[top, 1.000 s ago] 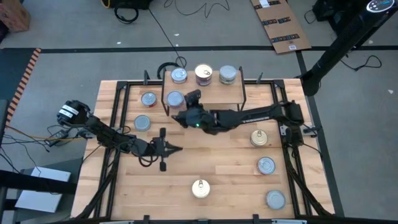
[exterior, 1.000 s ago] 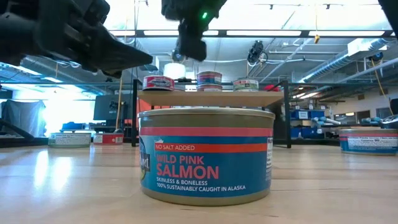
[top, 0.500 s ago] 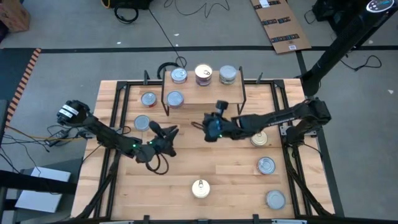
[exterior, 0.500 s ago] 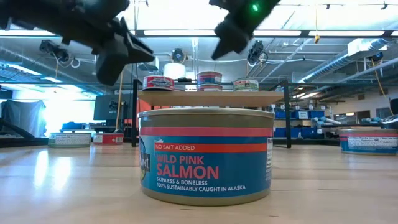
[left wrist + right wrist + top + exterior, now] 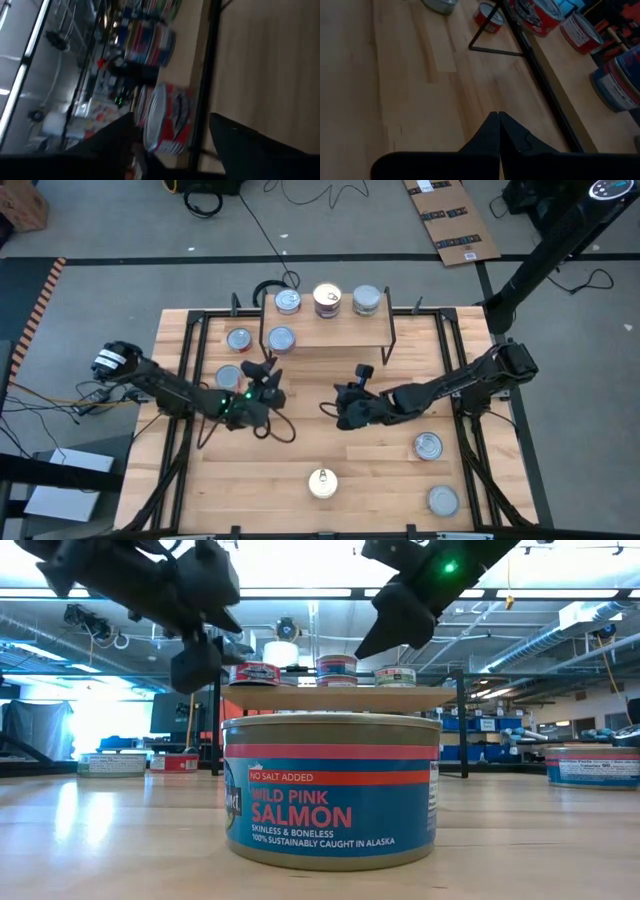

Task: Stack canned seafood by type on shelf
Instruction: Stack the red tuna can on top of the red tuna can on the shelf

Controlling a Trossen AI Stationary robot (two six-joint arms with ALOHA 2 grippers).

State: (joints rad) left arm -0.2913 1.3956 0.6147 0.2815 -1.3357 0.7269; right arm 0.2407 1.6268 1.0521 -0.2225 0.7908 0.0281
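Observation:
The shelf [image 5: 335, 330] stands at the table's far middle, with several tins of canned seafood on its board: one at the left front [image 5: 282, 339] and three along the back [image 5: 327, 300]. More tins lie on the table, left [image 5: 228, 377], right [image 5: 428, 446] and near [image 5: 322, 483]. My left gripper [image 5: 263, 376] hovers open just off the shelf's left near corner, holding nothing. In the left wrist view a red tin [image 5: 167, 117] shows beyond its fingers. My right gripper [image 5: 338, 406] hangs shut and empty above the table's middle.
A big salmon tin [image 5: 330, 790] fills the foreground of the low view, on the near part of the table. Black rails [image 5: 185, 380] run along the table's left and right sides. Bare wood [image 5: 370, 465] lies between the two grippers and the near tins.
My left gripper has opened, rolled over, and swung up toward the shelf's left near corner. My right gripper, still shut, has drawn back from the tin at the shelf's left front toward the table's middle, sinking as it went. No tin has moved.

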